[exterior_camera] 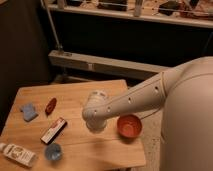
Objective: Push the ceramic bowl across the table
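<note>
Hand [96, 124] hangs low over the middle of the table [95, 150] at the end of the pale arm that reaches in from the right. It points down, and I cannot tell whether it is open or closed. Nearest, at the front left corner, a white bottle [17, 154] lies on its side, with a small blue cup [53, 151] just beside it. The ceramic bowl [129, 126] stands upright just beside the hand, close to the table's front right edge. A white and red box with a black side lies left of the hand. Farther back on the left are a small red object [50, 105] and a blue pad [29, 111]. A metal rack [100, 62] stands behind the table.
</note>
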